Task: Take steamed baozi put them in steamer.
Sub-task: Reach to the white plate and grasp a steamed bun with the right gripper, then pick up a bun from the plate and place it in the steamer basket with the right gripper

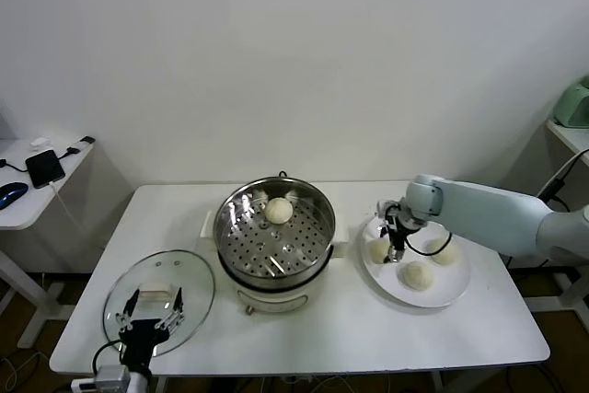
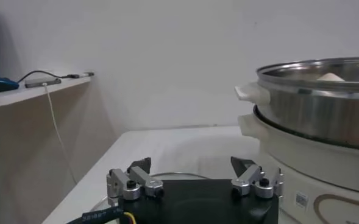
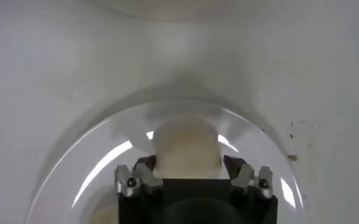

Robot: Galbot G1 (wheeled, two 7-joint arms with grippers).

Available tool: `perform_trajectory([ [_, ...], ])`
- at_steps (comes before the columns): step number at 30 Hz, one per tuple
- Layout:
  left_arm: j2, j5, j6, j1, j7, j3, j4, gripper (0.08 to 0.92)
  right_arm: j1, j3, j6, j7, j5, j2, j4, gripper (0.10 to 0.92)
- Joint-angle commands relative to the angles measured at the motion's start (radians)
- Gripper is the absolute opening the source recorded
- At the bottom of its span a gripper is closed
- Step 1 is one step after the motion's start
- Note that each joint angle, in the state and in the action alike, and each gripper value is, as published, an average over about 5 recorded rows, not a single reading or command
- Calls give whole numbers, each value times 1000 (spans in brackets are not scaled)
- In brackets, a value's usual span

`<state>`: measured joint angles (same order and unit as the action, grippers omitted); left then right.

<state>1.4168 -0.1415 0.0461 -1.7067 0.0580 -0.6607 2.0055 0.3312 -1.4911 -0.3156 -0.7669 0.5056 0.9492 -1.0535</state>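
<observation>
Cream-white dough fills the space between the right gripper's (image 3: 188, 169) fingers: in the right wrist view one steamed baozi (image 3: 186, 149) sits squarely between the spread fingertips, which flank it on both sides and appear to touch or nearly touch it, so the claw looks positioned around the bun but I cannot tell that it has clenched on it. This bun lies on the white plate (image 1: 453, 292), directly beneath the claw; two more buns (image 1: 417, 274) rest on the same plate just beyond the claw, on the side away from the pot. Farther off, on the claw's other side, stands the steamer (image 1: 275, 232), with one bun (image 1: 279, 210) already on its perforated tray. The step in hand is judged to be the grasp of the second bun. Next the fingers should close gently, since soft dough would dent, then lift clear of the plate rim and carry across over the steamer's wall. Farthest away, the left gripper (image 1: 152, 313) hangs idle with its fingers spread over the glass lid (image 1: 158, 293).
</observation>
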Motion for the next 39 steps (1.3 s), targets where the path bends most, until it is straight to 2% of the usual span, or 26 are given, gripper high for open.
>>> perform_trajectory([
  [1, 2, 2, 1, -5, 0, 3, 7, 823, 59, -17, 3, -49, 13, -22, -27, 712],
  [6, 3, 2, 2, -7, 0, 5, 13, 823, 234, -101, 44, -113, 46, -50, -51, 698],
  [10, 4, 2, 4, -7, 0, 7, 20, 823, 467, -247, 85, -186, 130, -43, -87, 695],
  [15, 3, 2, 9, -7, 0, 10, 34, 823, 728, -348, 67, -190, 363, 17, -173, 694],
  [20, 5, 1, 12, -10, 0, 21, 50, 823, 850, -307, -28, -87, 587, 139, -305, 696],
  [24, 11, -1, 17, -11, 0, 27, 64, 823, 827, -235, -122, 17, 726, 273, -375, 696],
  [27, 17, -4, 25, -11, -1, 29, 77, 823, 762, -196, -167, 75, 773, 367, -385, 696],
  [33, 16, -9, 24, -21, -1, 30, 93, 823, 596, -156, -222, 155, 799, 502, -332, 696],
  [39, 9, -16, 23, -29, 1, 26, 103, 823, 458, -150, -254, 220, 764, 582, -249, 696],
])
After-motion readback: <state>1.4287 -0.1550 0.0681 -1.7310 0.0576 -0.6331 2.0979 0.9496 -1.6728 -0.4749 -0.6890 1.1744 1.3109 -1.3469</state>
